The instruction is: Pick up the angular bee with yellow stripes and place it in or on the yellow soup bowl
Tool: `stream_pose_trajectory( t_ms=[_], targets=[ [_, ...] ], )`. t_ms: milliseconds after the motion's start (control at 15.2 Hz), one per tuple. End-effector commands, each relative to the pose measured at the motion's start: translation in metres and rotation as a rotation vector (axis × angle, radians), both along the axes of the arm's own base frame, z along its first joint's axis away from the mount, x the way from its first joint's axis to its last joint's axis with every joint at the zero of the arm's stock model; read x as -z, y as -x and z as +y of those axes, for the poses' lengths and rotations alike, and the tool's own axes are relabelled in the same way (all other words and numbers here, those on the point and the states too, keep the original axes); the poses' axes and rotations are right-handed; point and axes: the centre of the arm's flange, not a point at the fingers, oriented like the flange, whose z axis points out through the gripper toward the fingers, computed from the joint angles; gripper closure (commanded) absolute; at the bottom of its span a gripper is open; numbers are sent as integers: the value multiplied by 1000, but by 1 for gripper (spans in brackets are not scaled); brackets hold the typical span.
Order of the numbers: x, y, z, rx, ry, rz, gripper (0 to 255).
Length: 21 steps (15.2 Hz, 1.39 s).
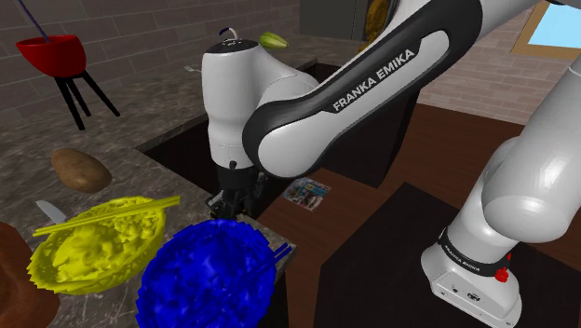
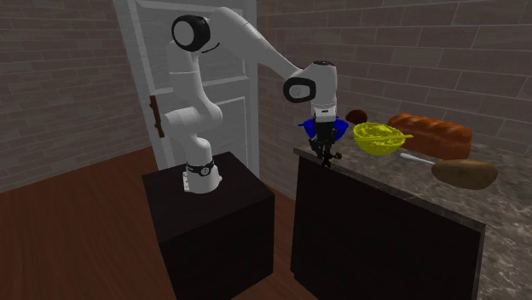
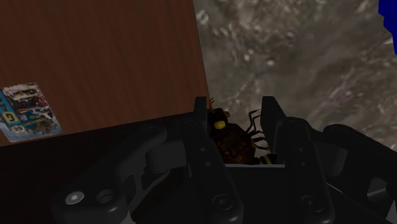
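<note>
A dark brown bee with a yellow face and yellow stripes (image 3: 234, 141) sits between my two black fingers, which clasp it from both sides. My gripper (image 3: 235, 113) is shut on it right above the edge of the stone counter (image 3: 305, 70). Seen from the shoulder camera, the gripper (image 1: 233, 203) points down at the counter's edge, just beside a blue bowl (image 1: 209, 275). The yellow soup bowl (image 1: 98, 247) with yellow chopsticks across it stands beyond the blue one, towards the shoulder view's left. In the second exterior view the gripper (image 2: 326, 158) hangs left of the yellow bowl (image 2: 378, 138).
A potato (image 1: 81, 170), a knife (image 1: 51, 212) and a red bowl on black legs (image 1: 51, 54) lie further along the counter. A bread loaf (image 2: 430, 135) sits at the wall. A magazine (image 1: 307, 193) lies on the wooden floor below the edge.
</note>
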Motion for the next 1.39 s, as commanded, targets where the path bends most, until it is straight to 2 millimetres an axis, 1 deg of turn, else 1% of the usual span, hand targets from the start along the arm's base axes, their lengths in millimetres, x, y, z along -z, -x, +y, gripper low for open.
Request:
stream_pose_trajectory(
  t_ms=[0,198,1320],
  targets=[
    [0,0,0,0,0,0,255],
    [0,0,0,0,0,0,255],
    [-90,0,0,0,0,0,255]
  ],
)
